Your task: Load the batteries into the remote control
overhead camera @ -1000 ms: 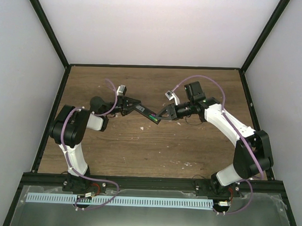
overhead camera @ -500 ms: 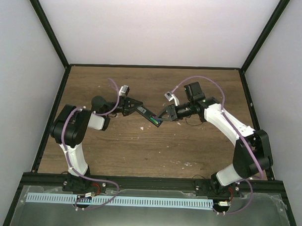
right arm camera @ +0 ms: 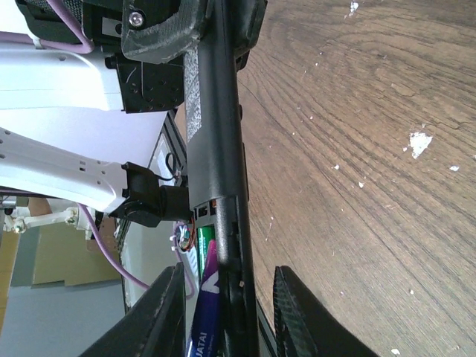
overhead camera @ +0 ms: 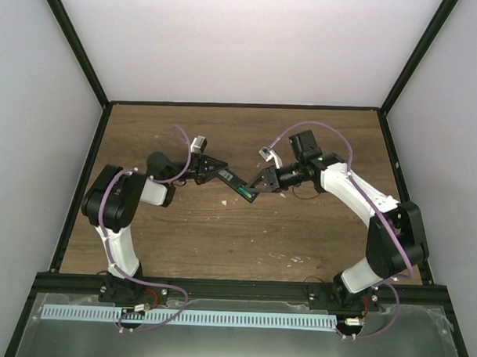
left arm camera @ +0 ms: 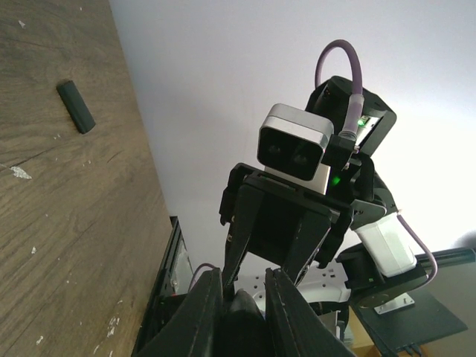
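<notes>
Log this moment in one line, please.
left jaws: shut on remote control | right jaws: open around its free end | batteries: at that end

Remote control (overhead camera: pixel 231 179) bars the middle, near table (overhead camera: pixel 221 240) seemingly passable

Remote control (overhead camera: pixel 231 181) over wooden table (overhead camera: pixel 221 240), left gripper (overhead camera: pixel 212 170) clamping one end, right gripper (overhead camera: pixel 256 187) straddling the other
</notes>
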Motion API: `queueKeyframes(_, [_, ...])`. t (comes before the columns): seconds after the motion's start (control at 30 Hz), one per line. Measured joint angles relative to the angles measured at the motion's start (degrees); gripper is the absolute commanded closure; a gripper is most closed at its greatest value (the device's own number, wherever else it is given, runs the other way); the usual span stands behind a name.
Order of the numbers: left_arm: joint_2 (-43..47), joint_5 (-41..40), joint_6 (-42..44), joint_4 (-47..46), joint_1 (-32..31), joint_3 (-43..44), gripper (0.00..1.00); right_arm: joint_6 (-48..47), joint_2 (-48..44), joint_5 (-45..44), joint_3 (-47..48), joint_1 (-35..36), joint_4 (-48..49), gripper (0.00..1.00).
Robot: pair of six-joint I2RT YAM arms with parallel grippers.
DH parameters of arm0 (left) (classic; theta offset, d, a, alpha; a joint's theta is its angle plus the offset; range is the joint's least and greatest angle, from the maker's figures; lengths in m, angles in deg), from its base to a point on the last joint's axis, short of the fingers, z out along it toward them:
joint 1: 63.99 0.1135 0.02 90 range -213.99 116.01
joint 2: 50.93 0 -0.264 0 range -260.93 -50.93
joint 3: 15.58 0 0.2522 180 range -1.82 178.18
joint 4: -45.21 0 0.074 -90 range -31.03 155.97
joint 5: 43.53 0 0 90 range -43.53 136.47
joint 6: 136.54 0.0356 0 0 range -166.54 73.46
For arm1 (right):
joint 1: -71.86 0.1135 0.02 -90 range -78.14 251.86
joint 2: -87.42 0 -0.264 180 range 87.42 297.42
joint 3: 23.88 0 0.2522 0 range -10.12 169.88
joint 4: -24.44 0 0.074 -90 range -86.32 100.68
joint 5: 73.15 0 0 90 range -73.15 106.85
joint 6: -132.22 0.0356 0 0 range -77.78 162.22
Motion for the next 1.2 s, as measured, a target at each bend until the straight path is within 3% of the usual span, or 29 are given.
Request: queueKeyframes(1.2, [-0.74, 0.42, 0.15, -0.09, -0.26, 1.29, 1.0, -1.2, 1.42, 2.1, 0.09, 0.26, 0.11, 0.84])
